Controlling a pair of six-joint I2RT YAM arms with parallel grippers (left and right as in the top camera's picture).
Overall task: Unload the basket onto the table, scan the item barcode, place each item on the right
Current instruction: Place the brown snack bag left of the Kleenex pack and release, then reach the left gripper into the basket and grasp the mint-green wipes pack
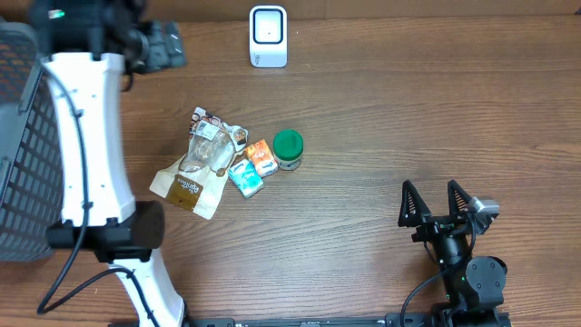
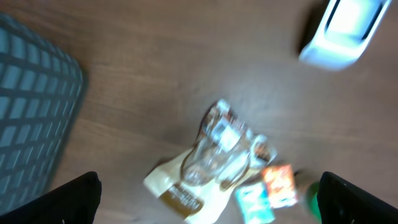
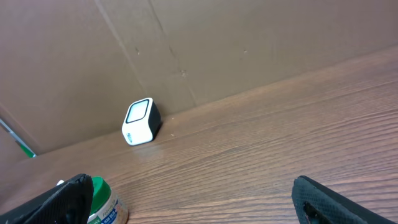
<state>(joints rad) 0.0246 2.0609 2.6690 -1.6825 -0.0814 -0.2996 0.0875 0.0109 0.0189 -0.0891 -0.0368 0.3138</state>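
A white barcode scanner [image 1: 268,36] stands at the table's far edge and shows in both wrist views [image 2: 345,31] [image 3: 140,121]. A small heap of items lies mid-table: a tan and clear pouch [image 1: 195,173], a teal box [image 1: 245,179], an orange box [image 1: 261,157] and a green-lidded jar [image 1: 288,150]. My left gripper [image 1: 156,45] hangs open and empty at the far left, above and left of the heap; its own view is blurred, with the pouch [image 2: 205,162] below. My right gripper [image 1: 436,204] stands open and empty at the front right, the jar [image 3: 102,202] well off to its left.
A dark mesh basket [image 1: 18,136] stands at the table's left edge, also in the left wrist view [image 2: 31,106]. A brown cardboard wall [image 3: 186,43] runs behind the scanner. My white left arm [image 1: 86,154] reaches along the left side beside the basket.
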